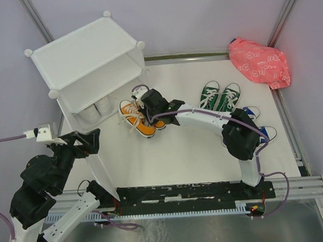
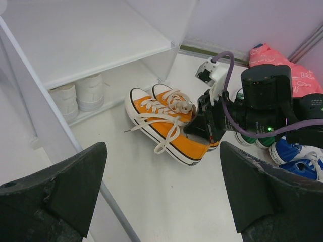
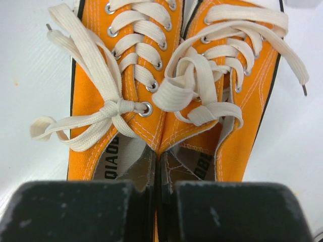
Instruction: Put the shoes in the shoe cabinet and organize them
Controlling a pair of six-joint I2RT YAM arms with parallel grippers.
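A robotics lab cell: white table (image 1: 180, 153) boxed in by plain pale walls (image 1: 199, 14), aluminium frame posts (image 1: 34, 18) at eleven and one o'clock, two cabled arms (image 1: 205, 118) bolted to a black plate (image 1: 155, 191) at six.

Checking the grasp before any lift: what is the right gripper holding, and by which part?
The orange shoes, both together: the right gripper is shut on their two adjoining inner collars, at the ankle openings.

Closed pincer (image 3: 156, 204) gripping paired orange sneakers (image 3: 169, 132)
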